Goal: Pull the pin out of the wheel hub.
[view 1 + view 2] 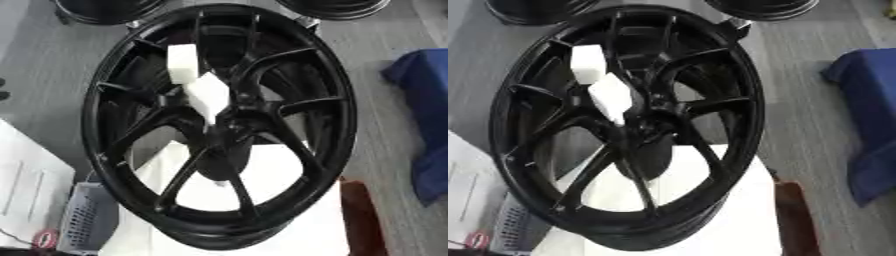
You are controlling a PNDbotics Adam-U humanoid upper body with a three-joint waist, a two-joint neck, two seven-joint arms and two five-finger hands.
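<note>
I am looking down at the black wheel hub (219, 125), which is standing tilted on a white surface (289, 220) and filling most of both views. Two white blocks are sitting against its spokes: one (182, 63) up at about eleven o'clock from the centre, the other (208, 96) just below and beside it, tapering down toward the middle of the hub. I am taking that lower white piece as the pin, though I cannot tell for sure; its long axis is running from about eleven o'clock down toward five, its narrow end pointing into the hub centre. Neither of my hands is showing in either view, so I cannot say whether they are open or closed, and I cannot judge which arm is nearer. Since the pin is lying slightly left of the hub's centre, I am judging the left hand the likelier one to bring in, reaching from seven o'clock. The pull should be following the pin's own axis, up and away toward eleven o'clock.
</note>
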